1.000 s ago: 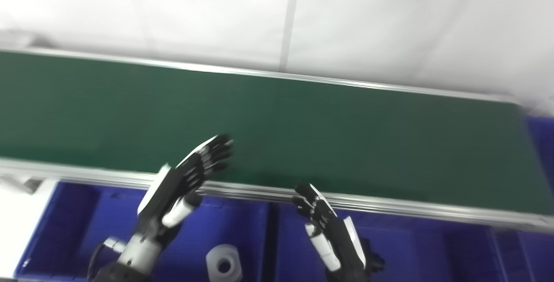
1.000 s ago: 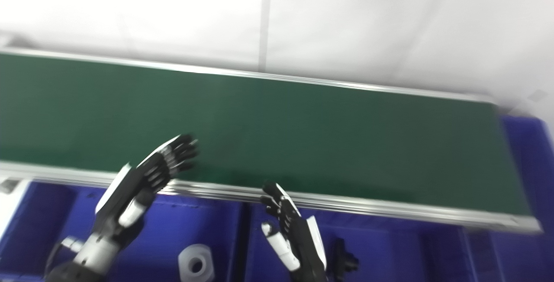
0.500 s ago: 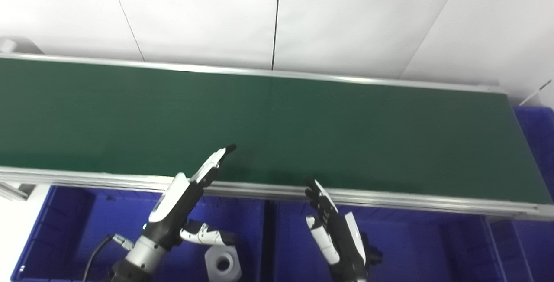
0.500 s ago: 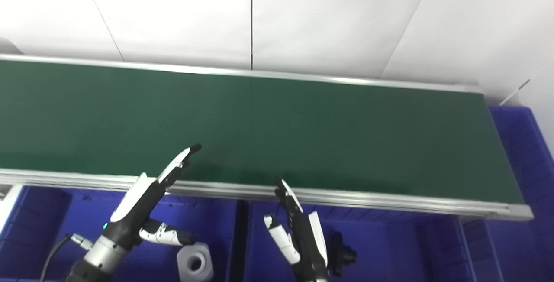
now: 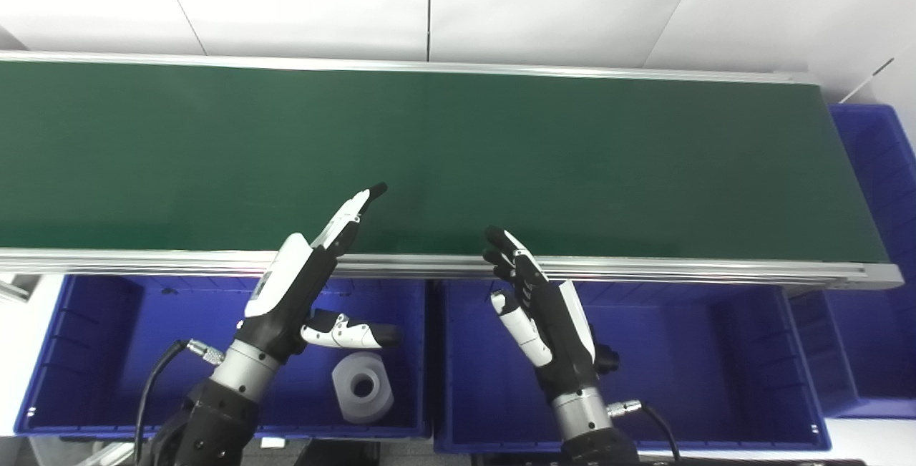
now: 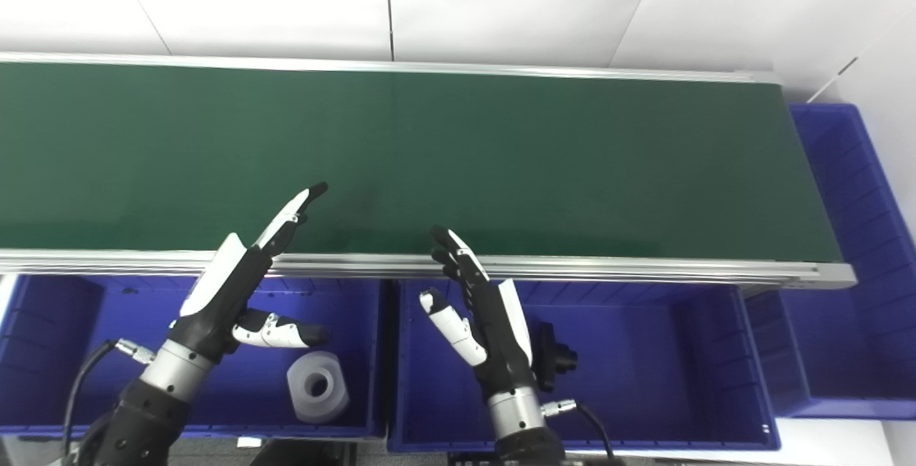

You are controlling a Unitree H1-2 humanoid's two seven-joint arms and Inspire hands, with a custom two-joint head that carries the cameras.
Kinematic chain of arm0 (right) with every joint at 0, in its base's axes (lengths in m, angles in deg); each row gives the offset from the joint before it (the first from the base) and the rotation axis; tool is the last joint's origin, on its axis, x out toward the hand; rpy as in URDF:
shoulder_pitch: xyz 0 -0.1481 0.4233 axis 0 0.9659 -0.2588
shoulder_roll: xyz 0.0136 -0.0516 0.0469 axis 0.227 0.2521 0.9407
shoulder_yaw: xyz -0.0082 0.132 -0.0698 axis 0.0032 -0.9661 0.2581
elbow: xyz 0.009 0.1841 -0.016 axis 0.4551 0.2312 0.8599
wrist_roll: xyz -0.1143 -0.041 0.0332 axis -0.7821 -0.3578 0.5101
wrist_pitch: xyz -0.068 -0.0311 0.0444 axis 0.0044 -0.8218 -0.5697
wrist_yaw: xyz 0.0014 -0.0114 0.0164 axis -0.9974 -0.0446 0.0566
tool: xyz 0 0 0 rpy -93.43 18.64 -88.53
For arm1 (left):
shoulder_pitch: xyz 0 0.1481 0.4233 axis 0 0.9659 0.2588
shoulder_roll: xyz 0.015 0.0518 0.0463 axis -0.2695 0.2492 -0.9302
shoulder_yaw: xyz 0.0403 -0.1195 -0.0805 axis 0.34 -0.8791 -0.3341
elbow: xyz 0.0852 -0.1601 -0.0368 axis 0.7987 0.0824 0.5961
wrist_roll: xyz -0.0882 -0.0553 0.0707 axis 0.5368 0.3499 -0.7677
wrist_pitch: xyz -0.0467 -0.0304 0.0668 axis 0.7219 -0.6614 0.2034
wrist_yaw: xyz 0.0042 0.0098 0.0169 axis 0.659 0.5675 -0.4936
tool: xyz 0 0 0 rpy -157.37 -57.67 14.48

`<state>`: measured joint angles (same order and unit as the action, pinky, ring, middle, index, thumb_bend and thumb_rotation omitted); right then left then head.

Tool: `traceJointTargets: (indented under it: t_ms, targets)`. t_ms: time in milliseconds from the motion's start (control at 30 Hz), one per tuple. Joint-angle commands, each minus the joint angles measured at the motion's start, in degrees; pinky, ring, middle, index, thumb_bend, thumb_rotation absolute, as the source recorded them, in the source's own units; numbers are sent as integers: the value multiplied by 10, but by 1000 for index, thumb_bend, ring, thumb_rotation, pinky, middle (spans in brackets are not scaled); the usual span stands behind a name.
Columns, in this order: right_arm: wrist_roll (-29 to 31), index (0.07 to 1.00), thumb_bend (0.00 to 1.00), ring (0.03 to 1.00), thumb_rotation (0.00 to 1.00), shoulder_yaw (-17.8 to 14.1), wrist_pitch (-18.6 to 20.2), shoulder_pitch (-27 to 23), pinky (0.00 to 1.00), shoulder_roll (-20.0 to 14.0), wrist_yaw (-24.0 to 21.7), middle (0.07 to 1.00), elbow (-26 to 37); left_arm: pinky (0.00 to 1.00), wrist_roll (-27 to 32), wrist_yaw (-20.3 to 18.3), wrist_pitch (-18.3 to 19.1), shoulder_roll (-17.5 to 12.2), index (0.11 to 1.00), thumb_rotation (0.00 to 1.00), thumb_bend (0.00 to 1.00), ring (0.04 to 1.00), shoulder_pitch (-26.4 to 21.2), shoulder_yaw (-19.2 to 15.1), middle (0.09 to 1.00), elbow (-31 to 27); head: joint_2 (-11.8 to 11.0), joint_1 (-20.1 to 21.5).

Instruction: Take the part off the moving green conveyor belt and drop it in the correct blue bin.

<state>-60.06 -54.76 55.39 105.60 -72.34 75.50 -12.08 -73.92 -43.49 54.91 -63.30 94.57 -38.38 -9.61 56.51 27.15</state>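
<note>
In the left eye view I see my left hand (image 5: 300, 287) raised over the near rail, fingers straight and spread from the thumb, holding nothing; my right hand (image 5: 545, 308) stands likewise splayed and empty just short of the green conveyor belt (image 5: 501, 151). A white ring-shaped part (image 5: 362, 396) lies in the left blue bin (image 5: 86, 351). In the right eye view a black part (image 6: 552, 362) shows in the middle blue bin (image 6: 658, 380), just behind my right hand. A third bin (image 6: 851, 251) sits at the belt's right end.
</note>
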Motion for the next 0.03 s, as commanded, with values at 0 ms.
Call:
traceJointTargets:
  t_ms: [0]
  targets:
    - [1, 898, 828, 902, 900, 38, 7, -11, 912, 53, -2, 931, 20, 935, 21, 4, 2, -8, 1000, 826, 838, 1000, -5, 1, 1000, -20, -3, 4]
